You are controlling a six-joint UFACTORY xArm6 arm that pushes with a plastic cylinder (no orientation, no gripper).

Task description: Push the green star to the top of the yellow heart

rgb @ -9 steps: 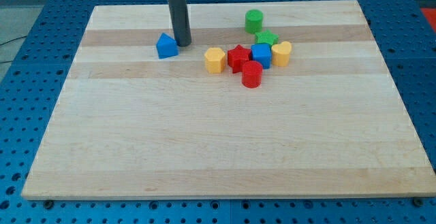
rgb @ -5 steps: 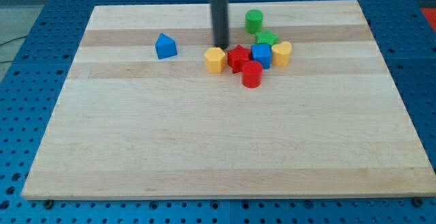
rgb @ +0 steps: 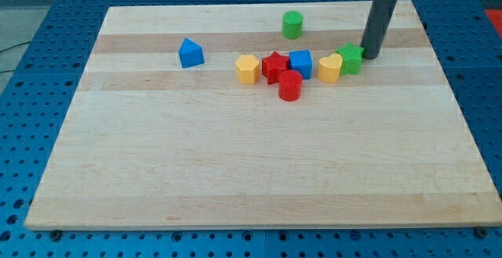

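The green star (rgb: 351, 57) lies on the wooden board (rgb: 251, 156), touching the right side of the yellow heart (rgb: 329, 67). My tip (rgb: 369, 56) stands just right of the green star, touching or almost touching it. The rod rises from there to the view's top right.
A blue cube (rgb: 301, 63), a red star (rgb: 274, 67), a yellow hexagonal block (rgb: 247, 68) and a red cylinder (rgb: 290, 85) cluster left of the heart. A green cylinder (rgb: 292, 24) stands near the top. A blue triangular block (rgb: 190, 52) lies at the left.
My tip swept from the upper left across to the right of the cluster. The green star moved from above the blue cube to the heart's right side. The heart shifted slightly.
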